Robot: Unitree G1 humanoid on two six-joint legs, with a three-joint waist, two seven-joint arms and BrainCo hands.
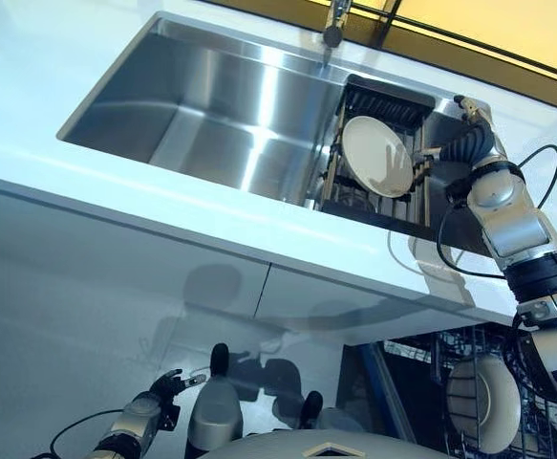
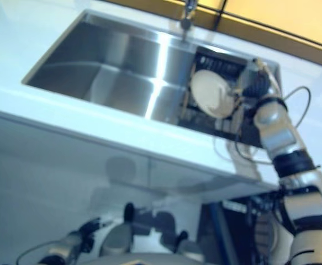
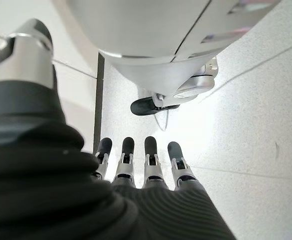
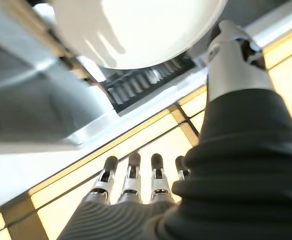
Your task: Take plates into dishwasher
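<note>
A white plate (image 1: 375, 155) stands on edge in a black dish rack (image 1: 385, 100) at the right end of the steel sink (image 1: 221, 105). My right hand (image 1: 464, 143) reaches over the counter right beside the plate's right edge. In the right wrist view its fingers (image 4: 130, 175) are straight and its thumb (image 4: 233, 55) lies close by the plate's rim (image 4: 135, 30); I cannot tell whether it touches. It is open. My left hand (image 1: 159, 392) hangs low by the floor, fingers (image 3: 135, 160) straight, holding nothing. A second white plate (image 1: 483, 402) stands in the open dishwasher rack (image 1: 450, 354) at lower right.
A faucet (image 1: 335, 24) rises behind the sink. The white countertop (image 1: 163, 206) runs along the sink's front edge, with cabinet fronts below it. A yellow wall strip lies behind the counter.
</note>
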